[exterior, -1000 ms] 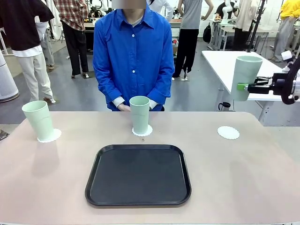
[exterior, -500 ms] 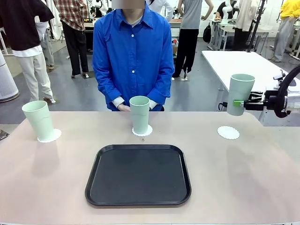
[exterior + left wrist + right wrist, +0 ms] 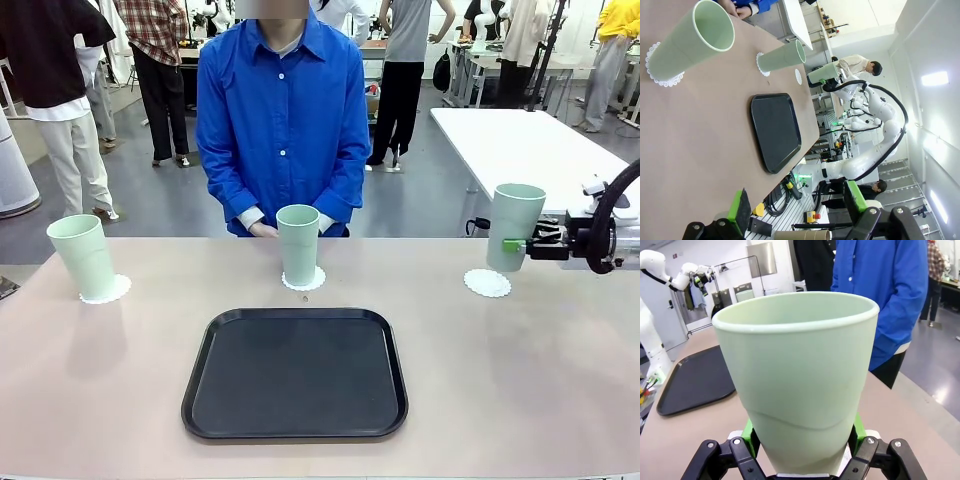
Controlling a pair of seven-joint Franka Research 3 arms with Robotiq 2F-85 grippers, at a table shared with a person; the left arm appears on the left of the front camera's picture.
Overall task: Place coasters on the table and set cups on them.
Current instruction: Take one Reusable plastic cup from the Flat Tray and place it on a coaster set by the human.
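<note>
Three pale green cups show in the front view. The left cup [image 3: 82,255] stands on a coaster [image 3: 105,290], and the middle cup [image 3: 298,243] stands on a coaster [image 3: 303,279] in front of the person. My right gripper [image 3: 520,245] is shut on the third cup [image 3: 515,227], upright, its base close over the far edge of the right coaster [image 3: 487,283]; whether they touch I cannot tell. In the right wrist view that cup [image 3: 800,375] sits between the green pads [image 3: 751,432]. My left gripper [image 3: 797,205] is open, back from the table [image 3: 705,135].
A black tray [image 3: 295,373] lies bare at the middle of the table's near half. The person in a blue shirt [image 3: 284,120] stands at the far edge, hands [image 3: 265,229] resting behind the middle cup. A white table [image 3: 520,140] stands beyond at the right.
My right gripper has come down and slightly left with the cup, from well above the table to just over the right coaster. The other cups and the person have not moved.
</note>
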